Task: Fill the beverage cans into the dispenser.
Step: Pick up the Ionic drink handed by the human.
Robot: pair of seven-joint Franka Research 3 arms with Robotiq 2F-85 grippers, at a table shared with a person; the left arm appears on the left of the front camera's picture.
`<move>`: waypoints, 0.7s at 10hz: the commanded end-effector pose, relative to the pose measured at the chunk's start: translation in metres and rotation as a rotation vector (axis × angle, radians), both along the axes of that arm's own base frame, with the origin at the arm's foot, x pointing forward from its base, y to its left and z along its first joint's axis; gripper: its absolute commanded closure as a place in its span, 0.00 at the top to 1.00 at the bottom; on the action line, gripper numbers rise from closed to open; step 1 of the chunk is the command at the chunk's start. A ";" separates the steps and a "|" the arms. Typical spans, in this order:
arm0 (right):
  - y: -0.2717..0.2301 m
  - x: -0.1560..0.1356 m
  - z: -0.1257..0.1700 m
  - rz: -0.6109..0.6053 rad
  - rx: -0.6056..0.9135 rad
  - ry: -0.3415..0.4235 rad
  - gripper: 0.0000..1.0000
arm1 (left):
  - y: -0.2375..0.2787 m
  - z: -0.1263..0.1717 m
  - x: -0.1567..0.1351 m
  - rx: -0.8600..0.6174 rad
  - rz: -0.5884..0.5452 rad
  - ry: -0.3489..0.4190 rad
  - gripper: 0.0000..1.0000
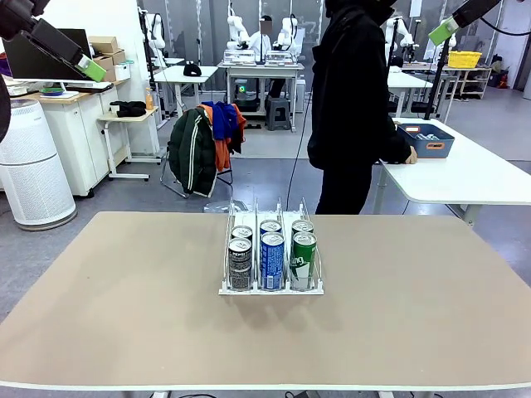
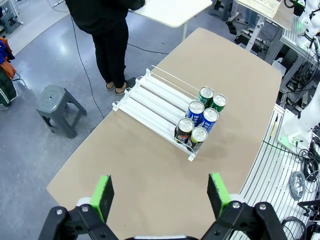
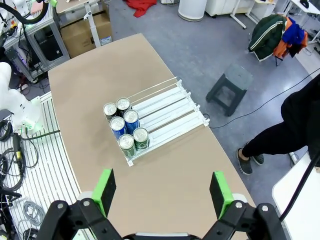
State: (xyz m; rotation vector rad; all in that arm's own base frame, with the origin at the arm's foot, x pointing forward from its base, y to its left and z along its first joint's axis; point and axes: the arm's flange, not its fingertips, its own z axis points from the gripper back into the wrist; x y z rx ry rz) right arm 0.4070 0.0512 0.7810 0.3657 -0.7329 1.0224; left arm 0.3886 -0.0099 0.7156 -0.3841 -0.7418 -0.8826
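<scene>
Six slim aluminium drink cans (image 1: 272,253) with silver tops stand in the small white-based wire dispenser (image 1: 271,291), two to a lane. In the front view the black-grey pair (image 1: 241,264) fills the left lane, the blue pair with white lettering (image 1: 272,261) the middle and the green pair (image 1: 304,259) the right. All are upright, touching front to back and crowded at the rack's near end. The rear stretch of each lane is bare in both wrist views.

Every can in sight is already loaded, so the filling looks done or close to it. Only the spare lane room suggests more could follow.

The rack sits at the centre of the frame on the tan rounded tabletop (image 1: 124,307). The left gripper (image 1: 93,69), in the upper left corner, and the right gripper (image 1: 444,31), in the upper right, hang high above the table, jaws spread wide and holding nothing.

At upper right a person in black (image 1: 353,99) has a hand (image 1: 409,155) just beside a blue plastic tub (image 1: 425,143) on a white side table (image 1: 473,178). Whether it holds more cans I cannot tell.
</scene>
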 end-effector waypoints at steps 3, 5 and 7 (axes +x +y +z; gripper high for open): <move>0.001 0.001 0.000 0.006 0.008 0.003 1.00 | -0.014 0.008 -0.010 0.040 -0.039 -0.030 1.00; 0.001 0.001 0.000 0.006 0.008 0.003 1.00 | -0.016 0.008 -0.012 0.042 -0.051 -0.027 1.00; 0.001 0.001 0.000 0.006 0.008 0.003 1.00 | -0.016 0.007 -0.013 0.054 -0.063 -0.025 1.00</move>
